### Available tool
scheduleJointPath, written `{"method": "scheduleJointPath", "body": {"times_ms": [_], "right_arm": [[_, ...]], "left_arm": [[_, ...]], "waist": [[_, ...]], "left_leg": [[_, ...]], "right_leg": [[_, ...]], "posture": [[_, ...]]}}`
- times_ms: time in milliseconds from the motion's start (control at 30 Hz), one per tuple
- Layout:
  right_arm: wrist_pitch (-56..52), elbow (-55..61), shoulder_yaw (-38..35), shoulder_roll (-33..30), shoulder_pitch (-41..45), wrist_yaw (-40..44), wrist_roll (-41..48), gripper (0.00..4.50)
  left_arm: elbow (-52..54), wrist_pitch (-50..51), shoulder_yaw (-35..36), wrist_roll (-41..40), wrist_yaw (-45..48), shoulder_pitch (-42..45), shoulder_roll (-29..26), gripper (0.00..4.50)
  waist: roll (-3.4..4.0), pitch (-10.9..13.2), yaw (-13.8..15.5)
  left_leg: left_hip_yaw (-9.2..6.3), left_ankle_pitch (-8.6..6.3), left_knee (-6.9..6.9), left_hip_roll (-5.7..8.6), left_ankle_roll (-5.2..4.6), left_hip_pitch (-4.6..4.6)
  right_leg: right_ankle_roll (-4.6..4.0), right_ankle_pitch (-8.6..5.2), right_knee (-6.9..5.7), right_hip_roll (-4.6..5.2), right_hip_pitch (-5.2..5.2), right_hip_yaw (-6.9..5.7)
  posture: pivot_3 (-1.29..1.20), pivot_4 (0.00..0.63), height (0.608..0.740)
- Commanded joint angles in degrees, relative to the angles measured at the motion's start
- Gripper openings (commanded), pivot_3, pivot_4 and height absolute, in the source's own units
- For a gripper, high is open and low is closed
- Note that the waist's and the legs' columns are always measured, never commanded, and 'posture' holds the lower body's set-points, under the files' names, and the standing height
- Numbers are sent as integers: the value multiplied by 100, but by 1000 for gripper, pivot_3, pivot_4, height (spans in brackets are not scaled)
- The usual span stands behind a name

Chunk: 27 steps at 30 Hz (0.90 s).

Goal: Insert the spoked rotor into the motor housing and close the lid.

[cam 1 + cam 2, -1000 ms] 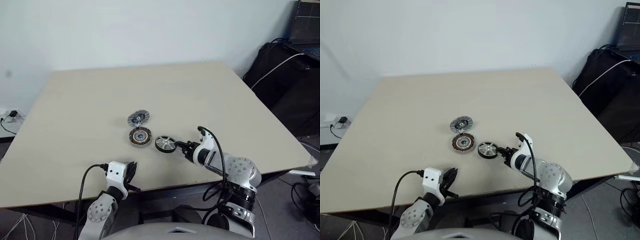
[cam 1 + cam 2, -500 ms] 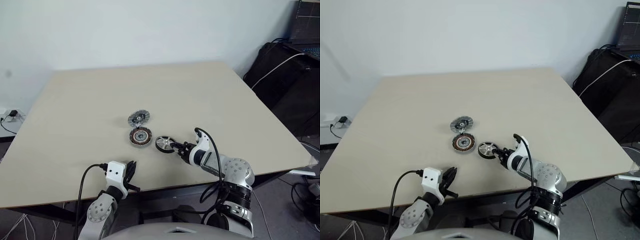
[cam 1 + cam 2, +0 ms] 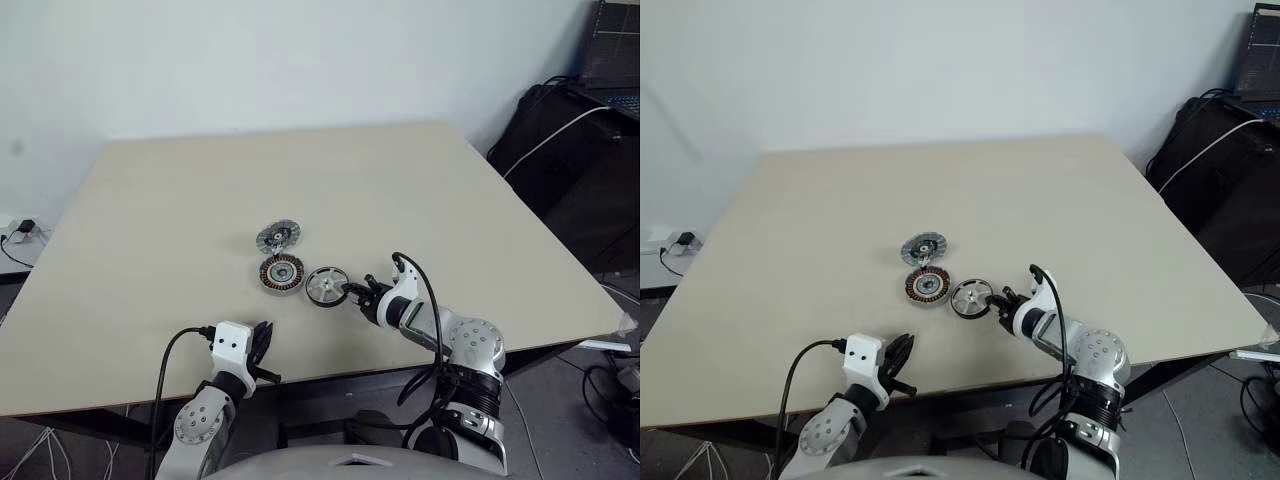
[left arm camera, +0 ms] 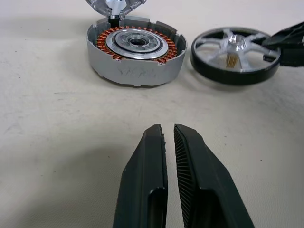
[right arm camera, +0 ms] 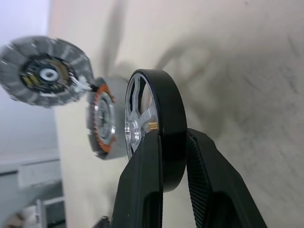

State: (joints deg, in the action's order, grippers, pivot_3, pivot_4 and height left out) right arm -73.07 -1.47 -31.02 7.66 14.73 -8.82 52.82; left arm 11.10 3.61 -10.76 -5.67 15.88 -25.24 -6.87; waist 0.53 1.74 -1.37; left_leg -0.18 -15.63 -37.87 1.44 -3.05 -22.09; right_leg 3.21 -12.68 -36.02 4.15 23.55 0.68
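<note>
Right tool (image 5: 173,156): clamped on dark rim of spoked rotor (image 3: 325,285), just right of motor housing (image 3: 281,272)
Left tool (image 4: 169,137): fingers together, empty, at near counter (image 3: 180,200) edge
Lid (image 3: 277,236): just beyond motor housing, mid-counter

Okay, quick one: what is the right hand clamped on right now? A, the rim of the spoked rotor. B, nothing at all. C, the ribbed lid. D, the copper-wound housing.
A: in the right wrist view the right hand has a finger on each side of the dark rim of the spoked rotor, beside the motor housing.
</note>
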Motion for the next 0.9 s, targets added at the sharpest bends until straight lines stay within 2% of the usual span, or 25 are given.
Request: {"method": "scheduleJointPath", "body": {"times_ms": [33, 300, 667, 900], "right_arm": [[312, 354, -59, 692, -3, -118, 534, 379], [582, 284, 451, 600, 202, -275, 968, 379], [1174, -747, 1457, 572, 720, 95, 664, 379], [1549, -1363, 1795, 521, 1032, 405, 485, 379]], "left_arm": [[394, 26, -44, 6, -45, -11, 10, 417], [494, -2, -82, 28, -74, -105, -26, 417], [146, -261, 185, 33, -94, 66, -53, 417], [-46, -468, 278, 33, -70, 81, -75, 417]], "waist": [[1, 0, -1], [7, 3, -21], [6, 2, -31], [6, 1, -33]], "left_leg": [[1, 0, 0, 0, -1, -2], [2, -1, 0, -1, -3, -2], [4, -1, -1, 2, -6, -2], [7, -1, -3, 2, -7, -1]], "right_leg": [[0, 1, 1, 0, 0, 0], [-3, 4, 2, -2, 2, 1], [-9, 12, 2, -24, -1, 3], [-4, 19, 2, -23, -1, 6]], "posture": [[0, 0, 740], [0, 0, 740], [0, 0, 740], [0, 0, 740]]}}
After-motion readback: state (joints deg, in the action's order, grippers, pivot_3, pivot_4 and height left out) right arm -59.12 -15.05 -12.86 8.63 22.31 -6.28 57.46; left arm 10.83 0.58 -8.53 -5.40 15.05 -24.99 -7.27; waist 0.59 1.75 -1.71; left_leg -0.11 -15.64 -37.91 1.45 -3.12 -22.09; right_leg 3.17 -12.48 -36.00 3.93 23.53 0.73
